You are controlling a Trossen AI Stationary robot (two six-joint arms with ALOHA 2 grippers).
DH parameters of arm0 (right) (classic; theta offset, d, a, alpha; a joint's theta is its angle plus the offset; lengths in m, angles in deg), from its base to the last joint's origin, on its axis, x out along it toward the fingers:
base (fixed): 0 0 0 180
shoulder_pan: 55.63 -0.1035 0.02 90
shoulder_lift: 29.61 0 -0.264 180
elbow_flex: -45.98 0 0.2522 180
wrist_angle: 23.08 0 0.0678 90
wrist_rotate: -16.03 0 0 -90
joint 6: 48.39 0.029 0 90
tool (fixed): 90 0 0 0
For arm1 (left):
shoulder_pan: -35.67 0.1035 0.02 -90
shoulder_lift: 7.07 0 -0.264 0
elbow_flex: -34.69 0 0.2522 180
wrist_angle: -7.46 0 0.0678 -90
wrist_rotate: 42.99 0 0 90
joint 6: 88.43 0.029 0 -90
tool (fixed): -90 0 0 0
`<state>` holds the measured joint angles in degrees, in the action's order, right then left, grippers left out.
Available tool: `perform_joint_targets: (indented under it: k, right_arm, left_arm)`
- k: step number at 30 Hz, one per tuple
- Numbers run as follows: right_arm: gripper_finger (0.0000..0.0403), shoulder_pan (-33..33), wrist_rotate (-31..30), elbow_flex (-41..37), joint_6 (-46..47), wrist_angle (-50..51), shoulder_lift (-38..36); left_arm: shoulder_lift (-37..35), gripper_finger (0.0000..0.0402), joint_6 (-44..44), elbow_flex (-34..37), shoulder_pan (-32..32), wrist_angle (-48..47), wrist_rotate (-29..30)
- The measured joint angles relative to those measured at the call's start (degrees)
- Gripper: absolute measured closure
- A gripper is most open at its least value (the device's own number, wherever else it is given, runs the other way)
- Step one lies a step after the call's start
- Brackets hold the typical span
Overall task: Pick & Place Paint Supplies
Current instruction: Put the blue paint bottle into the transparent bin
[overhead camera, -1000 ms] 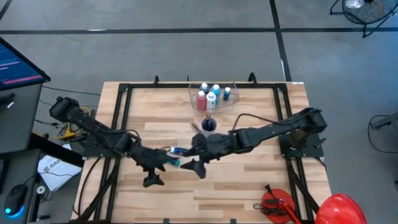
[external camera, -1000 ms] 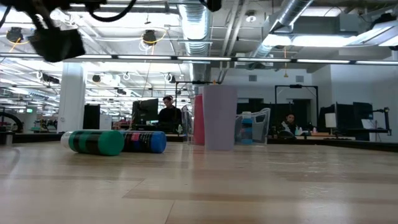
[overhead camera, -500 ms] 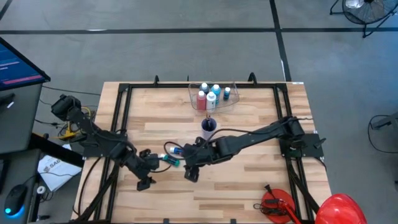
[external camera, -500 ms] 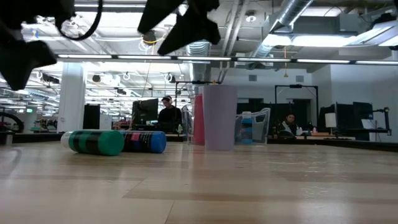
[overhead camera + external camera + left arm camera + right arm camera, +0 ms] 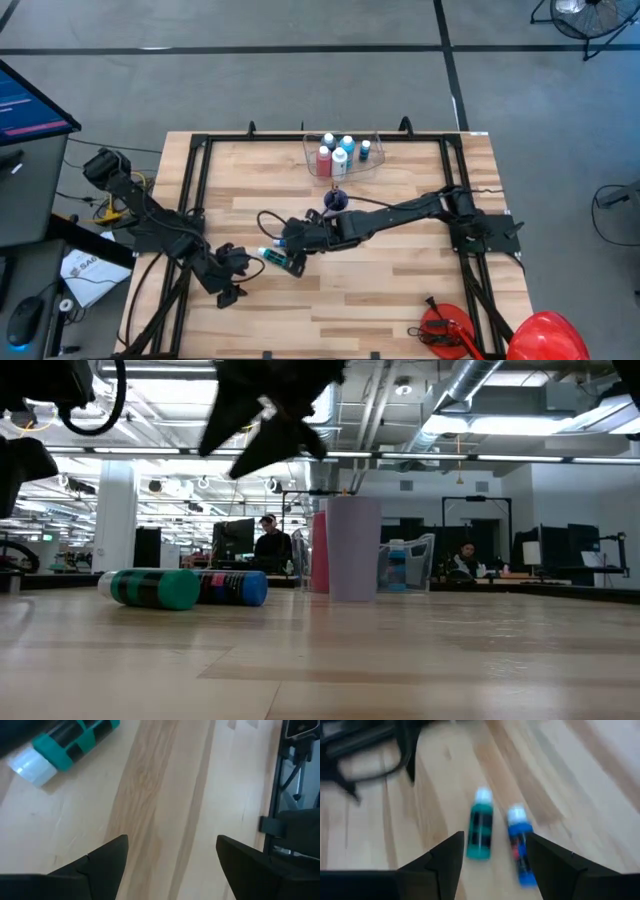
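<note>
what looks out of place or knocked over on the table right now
Two paint bottles, the teal bottle and the blue bottle, lie on their sides side by side mid-table, while the others stand upright in the clear tub. No spill shows. The right gripper hovers open above them.

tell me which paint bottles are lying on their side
The teal bottle and the blue bottle, side by side on the bare table. The other bottles stand upright in the clear tub at the far edge.
</note>
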<state>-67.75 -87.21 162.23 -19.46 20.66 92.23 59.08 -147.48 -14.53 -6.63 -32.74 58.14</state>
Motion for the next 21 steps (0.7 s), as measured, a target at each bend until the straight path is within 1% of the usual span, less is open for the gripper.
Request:
perform_joint_targets:
  k: [2,4,6,9,12,14,16,19,21]
  right_arm:
    - [0.0197,0.75,-0.4,0.25,0.0,-1.94,1.1]
    - [0.0195,1.21,-0.3,-0.27,-0.5,-0.11,1.85]
    - [0.0193,1.58,-0.19,0.03,-0.6,-2.55,2.98]
    - [0.0189,1.73,-0.19,-0.03,-0.6,-1.43,3.28]
    - [0.0188,1.83,-0.33,0.14,-0.84,-2.52,5.02]
    - [0.0189,1.9,-0.23,-0.25,-0.85,-0.3,5.52]
    - [0.019,1.9,-0.22,0.14,-0.67,-2.11,6.59]
    - [0.0191,1.74,-0.26,-0.12,-0.25,0.48,7.08]
    - [0.019,1.69,-1.71,-0.09,0.85,1.05,7.03]
  left_arm:
    - [-0.27,0.0106,-0.01,0.0,-0.53,0.58,0.39]
    - [-0.27,0.0106,-0.03,0.0,-0.79,0.77,0.46]
    - [-0.27,0.0106,-0.18,0.0,-1.21,0.97,0.47]
    - [-0.27,0.0106,-1.19,0.0,-1.45,1.38,0.82]
    - [-0.26,0.0106,-1.47,0.0,-1.45,2.04,1.17]
    - [-0.27,0.0106,-1.47,0.0,-1.4,2.26,1.25]
    - [-0.24,0.0106,-1.47,0.0,-1.4,2.6,1.34]
    - [-0.24,0.0106,-1.47,0.0,-1.4,2.97,1.37]
    - [-0.22,0.0106,-1.47,0.0,-1.4,3.28,1.36]
